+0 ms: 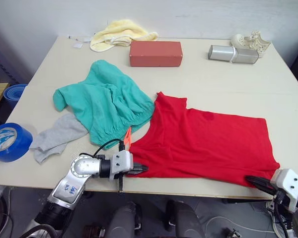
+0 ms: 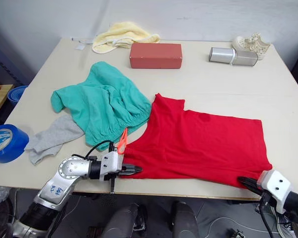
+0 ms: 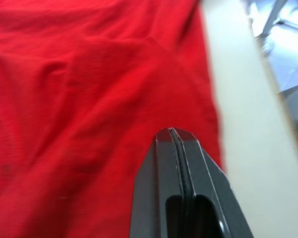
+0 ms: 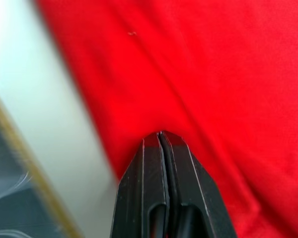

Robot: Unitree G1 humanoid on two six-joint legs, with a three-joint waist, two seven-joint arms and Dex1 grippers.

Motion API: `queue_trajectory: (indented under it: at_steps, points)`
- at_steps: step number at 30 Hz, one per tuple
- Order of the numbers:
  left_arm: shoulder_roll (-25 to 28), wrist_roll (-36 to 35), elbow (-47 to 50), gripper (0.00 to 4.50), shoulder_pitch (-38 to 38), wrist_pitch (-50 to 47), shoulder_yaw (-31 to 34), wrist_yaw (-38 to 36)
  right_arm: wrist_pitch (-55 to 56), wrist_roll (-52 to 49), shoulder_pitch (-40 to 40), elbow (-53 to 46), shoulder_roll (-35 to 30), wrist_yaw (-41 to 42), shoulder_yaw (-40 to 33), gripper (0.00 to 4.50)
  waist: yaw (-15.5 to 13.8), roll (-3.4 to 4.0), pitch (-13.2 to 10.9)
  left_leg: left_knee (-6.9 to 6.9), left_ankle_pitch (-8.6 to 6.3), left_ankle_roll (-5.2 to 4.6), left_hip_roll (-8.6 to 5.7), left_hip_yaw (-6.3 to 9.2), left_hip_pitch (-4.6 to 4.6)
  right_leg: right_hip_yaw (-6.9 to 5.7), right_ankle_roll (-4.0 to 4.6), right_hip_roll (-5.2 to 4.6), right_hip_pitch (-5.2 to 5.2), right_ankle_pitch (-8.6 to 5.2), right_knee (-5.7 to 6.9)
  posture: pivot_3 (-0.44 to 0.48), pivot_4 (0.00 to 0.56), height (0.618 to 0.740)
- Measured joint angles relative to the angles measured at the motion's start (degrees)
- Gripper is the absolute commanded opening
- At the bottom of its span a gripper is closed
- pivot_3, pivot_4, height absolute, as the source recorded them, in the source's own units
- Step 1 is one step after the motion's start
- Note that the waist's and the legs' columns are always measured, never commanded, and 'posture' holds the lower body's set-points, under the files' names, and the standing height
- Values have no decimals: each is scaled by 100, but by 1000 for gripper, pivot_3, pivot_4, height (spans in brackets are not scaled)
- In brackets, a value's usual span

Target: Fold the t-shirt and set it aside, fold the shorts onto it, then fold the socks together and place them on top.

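Bright, even light; both wrist views blur toward their edges.

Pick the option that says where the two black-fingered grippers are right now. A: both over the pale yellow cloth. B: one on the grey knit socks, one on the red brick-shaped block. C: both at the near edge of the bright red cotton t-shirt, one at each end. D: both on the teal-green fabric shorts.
C: the left gripper and the right gripper sit with fingers closed at opposite ends of the bright red cotton t-shirt's near edge.
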State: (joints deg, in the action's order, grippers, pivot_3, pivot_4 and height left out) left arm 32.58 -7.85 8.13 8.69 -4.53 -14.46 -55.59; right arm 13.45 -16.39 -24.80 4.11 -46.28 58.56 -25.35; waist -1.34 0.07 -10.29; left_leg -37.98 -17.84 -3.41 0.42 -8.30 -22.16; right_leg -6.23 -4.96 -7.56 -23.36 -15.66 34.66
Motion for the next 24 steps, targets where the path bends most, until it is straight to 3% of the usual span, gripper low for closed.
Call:
queue_trajectory:
  at_steps: [7,11,14,16,22,24]
  points:
    - [113,-70,-29,0,-68,79,130,18,665,176,200,1087,-116,-272,-226,48,3,-23,24,1,-5,-6,1,1,6,1,1,0,8,0,-6,0,150,740]
    - [195,-590,-83,0,-353,424,536,-358,652,-338,168,1241,-138,59,-607,48,13,-3,14,6,4,10,2,0,-8,3,4,-1,-9,-2,-6,0,150,740]
    - [421,-1085,73,562,-492,506,861,-771,390,-891,-178,699,-225,586,-904,947,12,3,13,11,9,23,8,0,-7,-3,11,1,-11,-6,-3,0,150,740]
    - [635,-1177,92,1162,-541,704,1029,-989,393,-950,-475,409,-339,889,-981,1615,10,4,13,12,7,20,9,0,-5,-5,12,4,-9,-7,-4,0,150,740]
    - [901,-678,-119,3104,-708,1947,1135,-1277,869,-551,-749,206,-359,1289,-1027,3685,4,5,13,13,-14,-14,7,-2,-7,0,13,3,-5,-7,-25,0,150,740]
    - [883,-417,-258,3104,-700,2210,1067,-1226,980,-368,-622,304,-365,1252,-897,3685,6,5,13,14,-15,-13,7,-3,-7,0,13,3,-6,-6,-26,0,150,740]
